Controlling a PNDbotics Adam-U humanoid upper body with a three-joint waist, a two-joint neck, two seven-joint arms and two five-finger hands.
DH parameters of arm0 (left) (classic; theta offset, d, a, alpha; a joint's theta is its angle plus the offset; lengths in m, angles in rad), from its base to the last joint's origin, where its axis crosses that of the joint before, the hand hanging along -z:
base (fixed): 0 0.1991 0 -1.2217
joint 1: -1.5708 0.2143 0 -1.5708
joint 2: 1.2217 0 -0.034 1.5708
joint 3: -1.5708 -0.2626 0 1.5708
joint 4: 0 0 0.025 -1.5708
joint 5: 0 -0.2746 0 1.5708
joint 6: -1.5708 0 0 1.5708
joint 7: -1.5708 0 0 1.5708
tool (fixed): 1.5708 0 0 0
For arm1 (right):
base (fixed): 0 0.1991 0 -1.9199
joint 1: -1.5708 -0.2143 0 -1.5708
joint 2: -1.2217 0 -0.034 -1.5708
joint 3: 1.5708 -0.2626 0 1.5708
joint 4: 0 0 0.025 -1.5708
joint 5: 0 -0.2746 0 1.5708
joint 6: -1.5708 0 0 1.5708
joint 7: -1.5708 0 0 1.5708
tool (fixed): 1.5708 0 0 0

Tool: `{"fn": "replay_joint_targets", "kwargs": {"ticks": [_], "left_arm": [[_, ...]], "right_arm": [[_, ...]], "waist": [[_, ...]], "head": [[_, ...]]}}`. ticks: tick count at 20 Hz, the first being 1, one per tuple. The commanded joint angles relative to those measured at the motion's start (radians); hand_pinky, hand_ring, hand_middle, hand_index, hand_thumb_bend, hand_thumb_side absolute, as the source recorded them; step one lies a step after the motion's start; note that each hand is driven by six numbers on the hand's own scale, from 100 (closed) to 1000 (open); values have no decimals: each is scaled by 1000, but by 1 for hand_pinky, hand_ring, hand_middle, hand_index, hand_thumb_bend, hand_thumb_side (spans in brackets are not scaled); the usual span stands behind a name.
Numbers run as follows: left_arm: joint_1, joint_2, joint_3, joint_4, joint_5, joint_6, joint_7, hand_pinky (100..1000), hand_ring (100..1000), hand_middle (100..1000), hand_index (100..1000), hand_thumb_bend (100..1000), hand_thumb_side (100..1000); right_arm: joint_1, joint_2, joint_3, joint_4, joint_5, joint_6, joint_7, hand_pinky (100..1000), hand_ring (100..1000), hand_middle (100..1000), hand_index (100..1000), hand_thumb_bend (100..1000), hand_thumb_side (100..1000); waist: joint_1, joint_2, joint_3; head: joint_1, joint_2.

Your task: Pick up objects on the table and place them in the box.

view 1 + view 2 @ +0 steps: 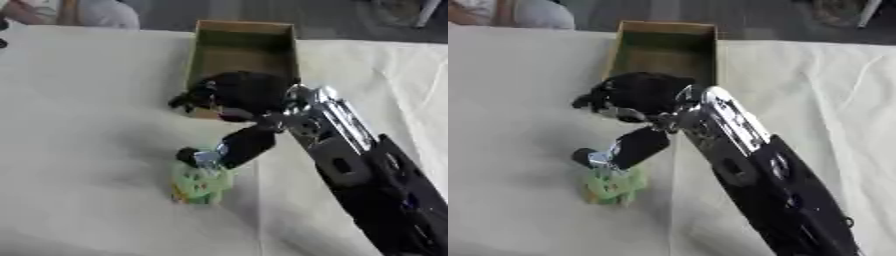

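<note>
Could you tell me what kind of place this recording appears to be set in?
Probably an indoor lab or test room set up for robot trials: a table under a creased white cloth, an open cardboard box as drop-off, and the robot's right hand over a small green object.

Only one arm in view: the right, a thick black forearm with silver joint housings [328, 125], entering from the lower right corner and running up and leftward. At its end, the black right hand [232, 92], palm down, set over the near end of the open brown cardboard box [241, 35]. Fingers curled downward at the hand's left edge, dark and blurred together. Thumb [241, 146] stretched down and left, away from the box, its tip above a small light-green object [201, 184].
</note>
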Motion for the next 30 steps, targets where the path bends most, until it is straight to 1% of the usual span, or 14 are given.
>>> {"fn": "replay_joint_targets", "kwargs": {"ticks": [1, 2, 3, 4, 7, 14, 18, 20, 21, 23, 25, 27, 30], "left_arm": [[-5, 19, 13, -13, 6, 3, 4, 597, 684, 639, 893, 100, 1000], [-5, 19, 13, -13, 5, 3, 2, 597, 684, 639, 893, 100, 1000], [-5, 19, 12, -13, 5, 3, 0, 597, 684, 639, 893, 100, 1000], [-6, 18, 12, -13, 5, 3, -1, 597, 684, 639, 893, 100, 1000], [-7, 16, 12, -13, 6, 4, -6, 597, 684, 639, 893, 100, 1000], [-7, 10, 12, -13, 8, 4, -8, 596, 683, 638, 892, 100, 1000], [-8, 5, 11, -13, 8, 3, -13, 595, 682, 637, 892, 100, 1000], [-7, 2, 11, -13, 7, 4, -17, 594, 682, 636, 892, 100, 1000], [-7, 0, 11, -13, 7, 5, -19, 594, 682, 636, 892, 100, 1000], [-7, -4, 11, -13, 6, 5, -22, 593, 681, 635, 892, 100, 1000], [-7, -6, 11, -13, 7, 6, -23, 592, 681, 634, 891, 100, 1000], [-8, -9, 12, -13, 7, 7, -23, 591, 681, 634, 891, 100, 1000], [-8, -14, 13, -13, 7, 10, -26, 589, 680, 633, 890, 100, 1000]], "right_arm": [[-25, -16, -6, 0, -20, -11, 52, 877, 915, 768, 1000, 666, 1000], [-29, -16, -6, 2, -22, -13, 70, 876, 915, 768, 1000, 689, 1000], [-33, -16, -7, 5, -23, -13, 87, 877, 916, 769, 1000, 738, 987], [-35, -15, -7, 9, -23, -12, 105, 879, 918, 772, 1000, 762, 952], [-39, -11, -6, 28, -22, -9, 138, 885, 925, 784, 1000, 780, 886], [-33, -6, 3, 86, 14, -22, 143, 890, 931, 799, 1000, 783, 831], [-30, -3, 18, 124, 48, -37, 143, 892, 933, 806, 1000, 758, 786], [-28, -2, 26, 143, 59, -46, 143, 894, 935, 810, 1000, 726, 759], [-26, -2, 29, 150, 63, -50, 143, 895, 935, 813, 1000, 686, 720], [-22, -3, 34, 167, 73, -57, 143, 897, 937, 817, 1000, 636, 658], [-19, -3, 38, 181, 79, -65, 143, 897, 936, 819, 1000, 625, 651], [-19, -2, 37, 189, 81, -68, 143, 895, 933, 813, 1000, 611, 666], [-18, 0, 34, 190, 84, -62, 143, 889, 924, 785, 1000, 593, 660]], "waist": [[2, -18, 0], [1, -18, -1], [0, -18, -1], [-1, -18, -1], [-2, -17, 1], [-3, -13, 7], [-3, -9, 9], [-3, -7, 11], [-3, -5, 12], [-2, -2, 14], [-2, 0, 15], [-1, 2, 15], [-1, 6, 16]], "head": [[4, 1], [4, 1], [4, 1], [4, 0], [4, -2], [1, -3], [-4, -4], [-7, -5], [-8, -5], [-9, -7], [-10, -7], [-11, -7], [-11, -9]]}}
